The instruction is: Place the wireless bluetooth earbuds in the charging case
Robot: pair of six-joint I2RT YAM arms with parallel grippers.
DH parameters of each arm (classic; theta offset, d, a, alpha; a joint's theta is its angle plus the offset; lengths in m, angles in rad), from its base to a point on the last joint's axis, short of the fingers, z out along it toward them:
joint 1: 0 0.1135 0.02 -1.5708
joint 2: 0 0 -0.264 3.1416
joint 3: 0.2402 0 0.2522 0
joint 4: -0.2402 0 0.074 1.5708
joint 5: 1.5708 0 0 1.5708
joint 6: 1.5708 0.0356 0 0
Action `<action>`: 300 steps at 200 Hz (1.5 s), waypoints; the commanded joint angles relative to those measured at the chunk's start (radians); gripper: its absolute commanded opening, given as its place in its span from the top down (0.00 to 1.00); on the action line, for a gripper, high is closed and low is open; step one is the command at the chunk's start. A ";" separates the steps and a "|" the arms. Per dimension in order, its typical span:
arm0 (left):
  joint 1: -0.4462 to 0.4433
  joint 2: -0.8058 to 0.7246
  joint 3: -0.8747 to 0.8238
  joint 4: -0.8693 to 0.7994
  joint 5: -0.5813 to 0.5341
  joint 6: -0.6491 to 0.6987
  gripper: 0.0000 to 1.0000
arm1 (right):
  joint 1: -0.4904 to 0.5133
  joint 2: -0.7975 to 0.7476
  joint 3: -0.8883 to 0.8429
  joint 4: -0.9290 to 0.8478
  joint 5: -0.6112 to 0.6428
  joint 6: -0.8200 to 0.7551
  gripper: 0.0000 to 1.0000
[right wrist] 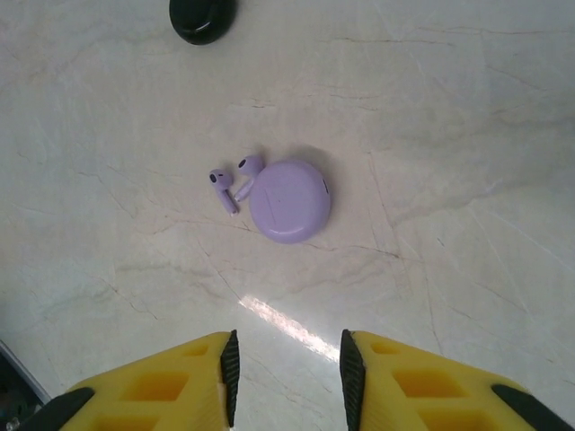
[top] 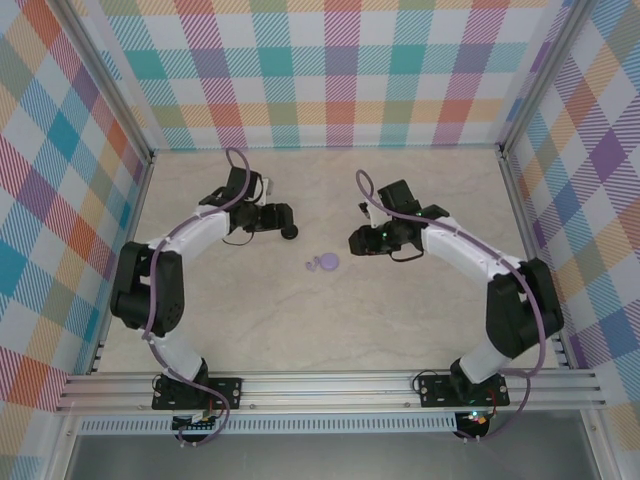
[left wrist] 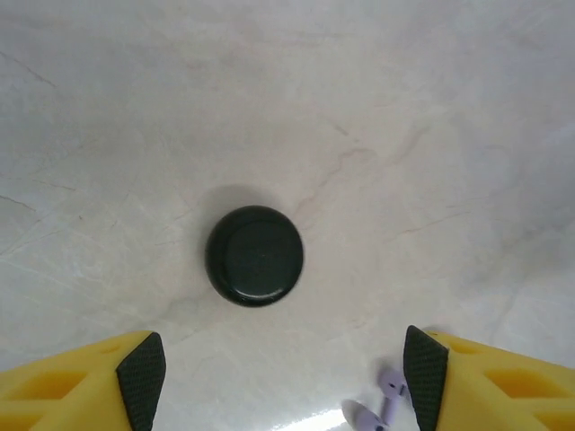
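Observation:
The charging case [right wrist: 289, 201] is a round lavender puck lying flat on the table with its lid down; from above it sits mid-table [top: 327, 262]. Two wireless bluetooth earbuds [right wrist: 221, 186], lavender with short stems, lie loose against its left side, the second one [right wrist: 247, 169] touching the case. They also peek in at the bottom of the left wrist view [left wrist: 386, 400], beside the right fingertip [left wrist: 426, 377]. My left gripper [left wrist: 283, 382] is open and empty, left of the case. My right gripper [right wrist: 287, 377] is open, empty, short of the case.
A round black disc [left wrist: 255, 255] lies on the marble table just ahead of the left gripper, also seen from above [top: 290, 232] and at the top of the right wrist view [right wrist: 202, 16]. Plaid walls [top: 330, 70] enclose the table on three sides.

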 commanded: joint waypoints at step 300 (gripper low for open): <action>-0.071 -0.385 -0.279 -0.107 0.067 -0.125 0.32 | 0.139 0.653 0.612 -0.347 0.178 -0.140 0.45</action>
